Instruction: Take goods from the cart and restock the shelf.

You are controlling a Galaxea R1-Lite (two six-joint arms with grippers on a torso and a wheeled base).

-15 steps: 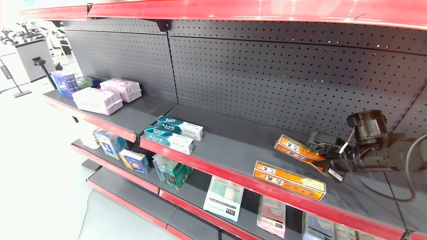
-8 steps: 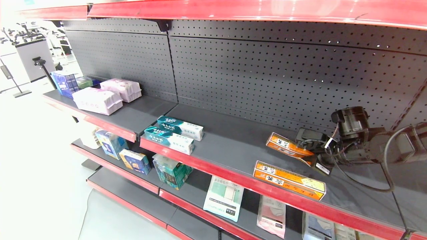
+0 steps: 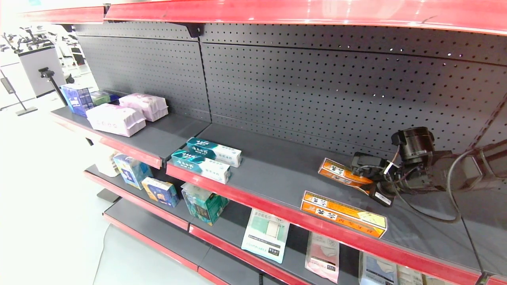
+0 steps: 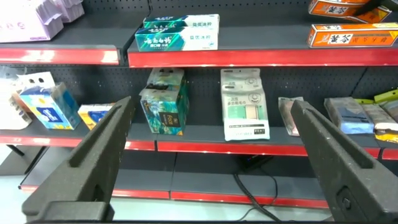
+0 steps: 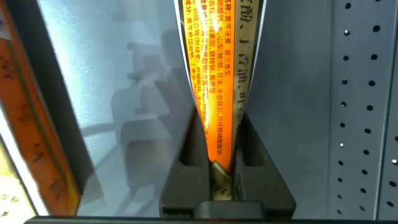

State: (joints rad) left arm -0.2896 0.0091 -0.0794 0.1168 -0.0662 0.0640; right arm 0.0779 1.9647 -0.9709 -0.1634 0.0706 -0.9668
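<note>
My right gripper (image 3: 370, 183) is over the middle shelf board (image 3: 277, 170) at the right, shut on the near end of an orange toothpaste box (image 3: 341, 173). In the right wrist view the orange toothpaste box (image 5: 219, 74) is pinched between the two dark fingers (image 5: 186, 152), low over the board. A second orange box (image 3: 343, 213) lies along the shelf's red front lip, in front of the held one. My left gripper (image 4: 208, 155) is open and empty, facing the lower shelves from a distance.
Two teal toothpaste boxes (image 3: 208, 158) lie left of centre on the same shelf. Pink tissue packs (image 3: 124, 113) and blue boxes (image 3: 77, 99) sit on the left section. The lower shelves (image 4: 205, 134) hold boxes and packets. The pegboard back wall (image 3: 317, 87) stands close behind the right gripper.
My right gripper has carried the orange box to the left and further in over the shelf, then lowered it slightly. The other goods have not moved.
</note>
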